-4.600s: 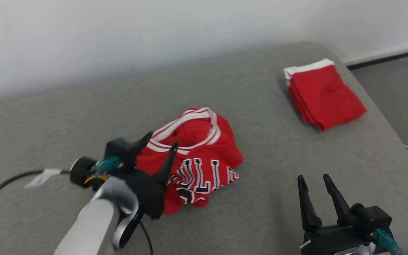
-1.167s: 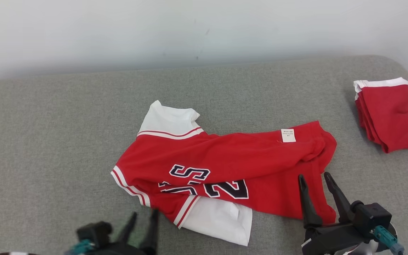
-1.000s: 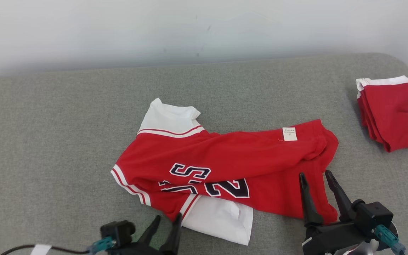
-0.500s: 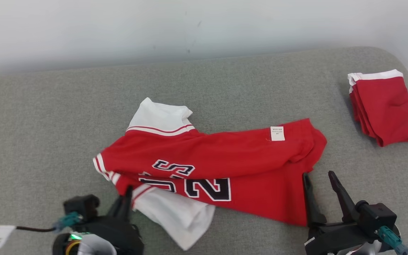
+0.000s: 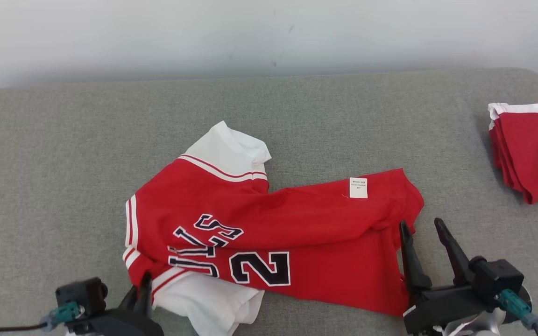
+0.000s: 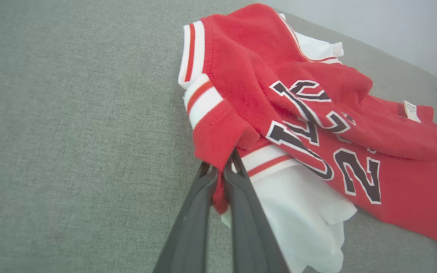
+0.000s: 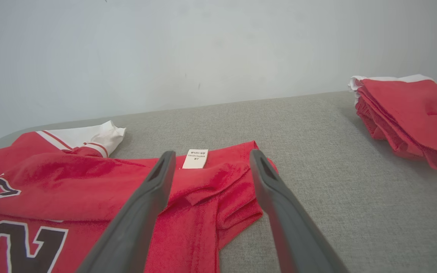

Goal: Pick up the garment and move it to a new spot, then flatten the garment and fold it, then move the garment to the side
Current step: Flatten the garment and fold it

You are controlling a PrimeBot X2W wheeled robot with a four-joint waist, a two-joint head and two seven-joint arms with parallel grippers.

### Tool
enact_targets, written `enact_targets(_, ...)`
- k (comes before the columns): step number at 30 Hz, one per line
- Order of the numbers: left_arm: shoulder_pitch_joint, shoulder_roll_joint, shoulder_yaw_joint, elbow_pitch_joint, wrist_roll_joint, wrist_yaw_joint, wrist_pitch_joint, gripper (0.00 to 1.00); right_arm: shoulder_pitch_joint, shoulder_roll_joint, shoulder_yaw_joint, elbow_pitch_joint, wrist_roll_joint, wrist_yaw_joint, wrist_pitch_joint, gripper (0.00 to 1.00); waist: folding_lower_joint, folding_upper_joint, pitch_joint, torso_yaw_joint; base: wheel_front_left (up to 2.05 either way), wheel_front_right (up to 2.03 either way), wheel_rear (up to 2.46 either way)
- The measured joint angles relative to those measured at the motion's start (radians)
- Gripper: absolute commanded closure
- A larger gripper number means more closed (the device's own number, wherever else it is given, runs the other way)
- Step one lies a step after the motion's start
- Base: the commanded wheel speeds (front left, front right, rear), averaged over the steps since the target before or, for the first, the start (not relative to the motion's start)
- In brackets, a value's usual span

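Our left end effector sits at the lower left of the head view. Its two dark fingers are pressed together on the near left corner of the garment. In the left wrist view the pinch is plain: a fold of red cloth is caught between the tips, just beside a striped band of white and red, and the cloth bunches up at the grip.

The garment is a red jersey lying in the middle of the grey fabric-covered counter. It stretches from our left end effector toward the right, rumpled and folded over itself. Black lettering with white outlines faces up, with a large "2" below it. One white panel spills out at the near edge beside the gripped corner, and another pokes out on the far side. A small white label lies on the red cloth near the garment's right end.

Our right end effector is at the lower right, with its fingers spread wide and nothing between them. Its tips reach the garment's right end, and we cannot tell whether they touch the cloth. In the right wrist view the two fingers frame the label and the crumpled red hem.

A folded red stack with a white edge rests at the far right of the counter, well apart from the garment. A pale wall rises behind.
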Motion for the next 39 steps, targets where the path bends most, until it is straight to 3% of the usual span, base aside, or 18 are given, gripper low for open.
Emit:
enact_targets(1,0.012,-0.008,0.001,0.007,0.000,0.008,-0.006,0.00,-0.007,-0.002,0.000,-0.002,0.000,0.000,0.005,0.00,0.0000,0.0000,0.002,0.002,0.00,0.00,0.00)
enact_targets(7,0.041,-0.030,0.013,0.075,-0.020,0.024,-0.013,0.00,-0.017,-0.011,-0.006,-0.025,-0.003,0.000,0.025,0.00,0.0000,0.0000,0.001,0.007,0.00,0.00,0.00)
enact_targets(13,0.032,0.013,0.078,0.075,-0.005,0.076,-0.045,0.00,-0.013,-0.010,0.002,-0.032,-0.005,0.000,0.027,0.00,0.0000,0.0000,-0.004,-0.008,0.00,0.00,0.00)
enact_targets(18,-0.112,0.016,0.084,0.096,-0.005,0.008,-0.058,0.00,-0.012,-0.008,0.009,-0.032,-0.002,0.000,0.030,0.00,0.0000,0.0000,-0.006,-0.024,0.00,0.00,0.00)
enact_targets(27,-0.275,-0.071,0.024,0.405,-0.072,-0.096,0.025,0.00,-0.014,-0.006,0.035,-0.023,0.002,0.000,0.030,0.00,0.0000,0.0000,-0.012,-0.074,0.00,0.00,0.00)
enact_targets(30,-0.276,-0.082,0.011,0.480,-0.079,-0.103,0.043,0.00,-0.012,-0.005,0.029,-0.023,0.002,0.000,0.028,0.00,0.0000,0.0000,-0.010,-0.087,0.00,0.00,0.00)
enact_targets(31,-0.276,-0.082,0.007,0.501,-0.079,-0.103,0.046,0.58,-0.012,-0.005,0.027,-0.023,0.002,0.000,0.026,0.00,0.0000,0.0000,-0.009,-0.089,0.00,0.00,0.00)
enact_targets(33,-0.276,-0.084,-0.005,0.526,-0.077,-0.119,0.044,1.00,-0.011,-0.006,0.022,-0.024,0.002,0.000,0.025,0.00,0.0000,0.0000,-0.008,-0.089,0.00,0.00,0.00)
enact_targets(39,-0.225,-0.096,-0.053,0.494,-0.078,-0.164,0.055,1.00,-0.007,-0.004,0.015,-0.028,0.001,0.000,0.026,0.00,0.0000,0.0000,-0.015,-0.070,0.00,0.00,0.00)
